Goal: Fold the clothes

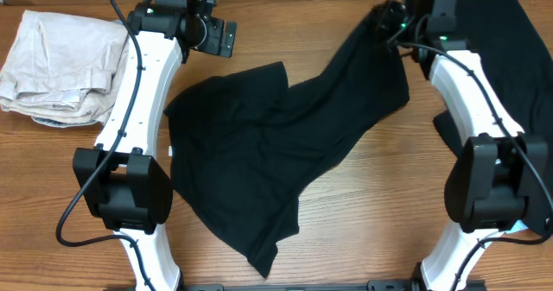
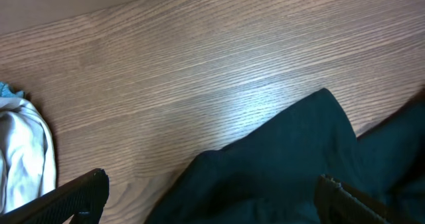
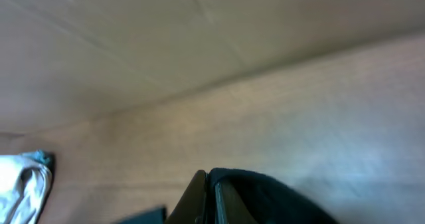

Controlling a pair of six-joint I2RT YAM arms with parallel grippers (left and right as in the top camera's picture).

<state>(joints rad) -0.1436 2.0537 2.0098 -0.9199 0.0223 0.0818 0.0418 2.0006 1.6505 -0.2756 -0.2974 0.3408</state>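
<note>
The wooden desk (image 1: 363,213) was the biggest thing, and it carried all the rest. In the middle of it lay the black T-shirt (image 1: 251,153), bunched and crooked, with 1 end stretched up to the far right and the other end trailing toward the near edge. It was not flat, and no neat fold showed yet. A second black garment (image 1: 510,49) lay along the right side, partly under the right arm (image 1: 471,110). A pale pile of cloth (image 1: 60,62) sat at the far left corner, well apart from the shirt. The left arm (image 1: 138,92) reached to the far side of the desk. The left claw (image 1: 212,34) hung by the shirt's far left corner. In the left wrist view its 2 fingers (image 2: 80,194) stood wide apart and held nothing, with the shirt lying below them. The right claw (image 1: 390,19) was pinched tight on the far right end of the shirt. The right wrist view showed a bit of black cloth squeezed between its closed fingers (image 3: 198,197). I think the step in hand was spreading the shirt out flat, before any folding. Next, the left claw likely needed to go down onto the cloth below it and close on it. Then both claws could pull apart to smooth the shirt. The tiny neck tag could not be seen.
</note>
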